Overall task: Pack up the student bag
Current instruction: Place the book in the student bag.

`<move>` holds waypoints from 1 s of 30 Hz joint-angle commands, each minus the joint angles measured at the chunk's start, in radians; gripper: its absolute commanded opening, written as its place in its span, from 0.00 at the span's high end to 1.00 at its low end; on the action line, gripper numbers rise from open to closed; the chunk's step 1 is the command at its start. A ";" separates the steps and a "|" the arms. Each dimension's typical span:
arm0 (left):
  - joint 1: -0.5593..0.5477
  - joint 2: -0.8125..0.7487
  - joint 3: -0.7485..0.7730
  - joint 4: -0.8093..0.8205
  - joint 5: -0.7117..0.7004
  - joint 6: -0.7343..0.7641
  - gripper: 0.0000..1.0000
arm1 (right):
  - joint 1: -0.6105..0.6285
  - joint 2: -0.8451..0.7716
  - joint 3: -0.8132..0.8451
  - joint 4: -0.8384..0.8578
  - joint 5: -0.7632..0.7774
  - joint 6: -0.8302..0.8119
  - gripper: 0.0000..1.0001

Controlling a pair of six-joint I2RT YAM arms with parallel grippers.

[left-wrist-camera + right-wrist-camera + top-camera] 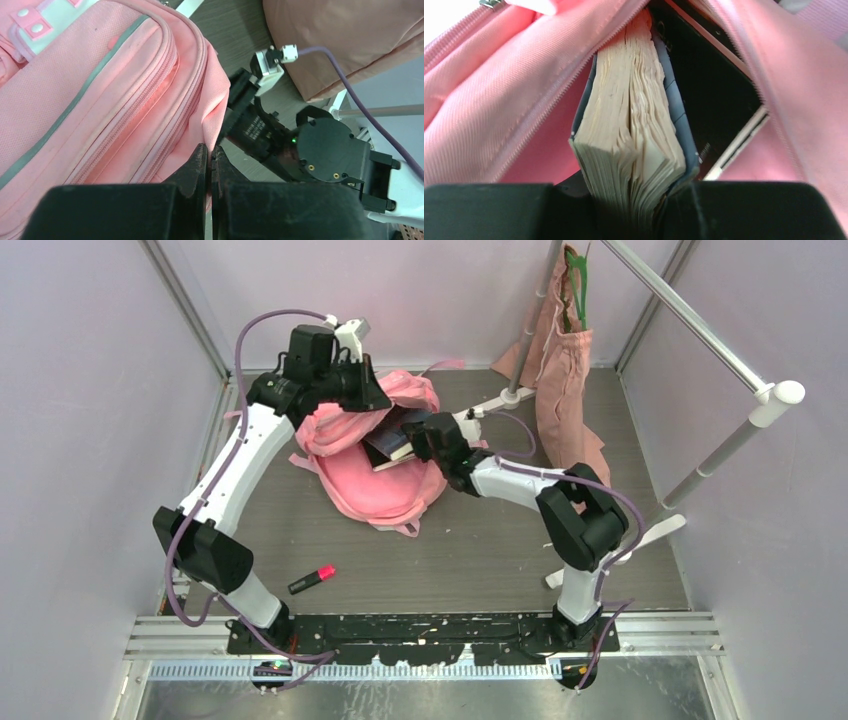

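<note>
The bright pink student bag [375,480] lies on the table's middle, its mouth facing the front. My left gripper [372,390] is shut on the edge of the bag's opening flap [216,120] and holds it up. My right gripper [420,437] is shut on a thick book [634,130] with cream pages and a blue-grey cover, part way inside the bag's mouth. A dark book or folder [714,100] lies inside behind it. In the top view the books [392,440] show at the opening.
A red and black marker [312,579] lies on the table near the left arm's base. A dusty-pink cloth sack [565,390] hangs from a rail [690,315] at the back right. The rail's white stand foot [505,397] sits to the right of the bag.
</note>
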 commanded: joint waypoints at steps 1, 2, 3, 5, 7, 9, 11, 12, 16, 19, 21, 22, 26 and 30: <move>0.000 -0.048 0.093 0.026 0.140 0.034 1.00 | 0.019 0.044 0.198 -0.141 0.215 0.034 0.99; 0.000 -0.053 0.093 0.011 0.143 0.040 1.00 | 0.019 0.055 0.233 -0.178 0.229 0.019 0.99; -0.001 -0.058 0.092 0.002 0.146 0.044 1.00 | 0.019 0.083 0.259 -0.203 0.243 0.004 0.99; 0.000 -0.064 0.087 0.006 0.159 0.039 1.00 | 0.019 0.123 0.299 -0.220 0.248 -0.023 0.99; 0.000 -0.062 0.083 0.012 0.178 0.027 1.00 | 0.018 0.163 0.328 -0.224 0.238 -0.051 0.99; 0.000 -0.058 0.080 0.024 0.187 0.008 1.00 | 0.022 0.200 0.352 -0.227 0.215 -0.067 0.96; 0.000 -0.049 0.077 0.027 0.190 -0.005 1.00 | 0.018 0.224 0.355 -0.198 0.139 -0.103 0.85; 0.000 -0.043 0.075 0.027 0.193 -0.012 1.00 | 0.018 0.222 0.340 -0.180 0.120 -0.113 0.71; 0.000 -0.031 0.066 0.039 0.195 -0.026 1.00 | 0.018 0.176 0.223 -0.052 0.048 -0.141 0.22; 0.000 -0.027 0.050 0.061 0.194 -0.032 1.00 | 0.023 0.126 0.213 -0.113 0.030 -0.218 0.05; 0.000 -0.022 0.046 0.057 0.182 -0.029 1.00 | 0.024 0.078 0.175 -0.122 0.017 -0.238 0.01; 0.000 -0.023 0.045 0.057 0.173 -0.027 1.00 | 0.024 0.051 0.145 -0.120 0.013 -0.244 0.00; 0.000 -0.031 0.027 0.077 0.156 -0.029 1.00 | 0.025 -0.077 0.003 -0.101 -0.010 -0.281 0.00; 0.000 -0.026 0.018 0.079 0.156 -0.027 1.00 | 0.029 -0.200 -0.113 -0.105 -0.051 -0.388 0.00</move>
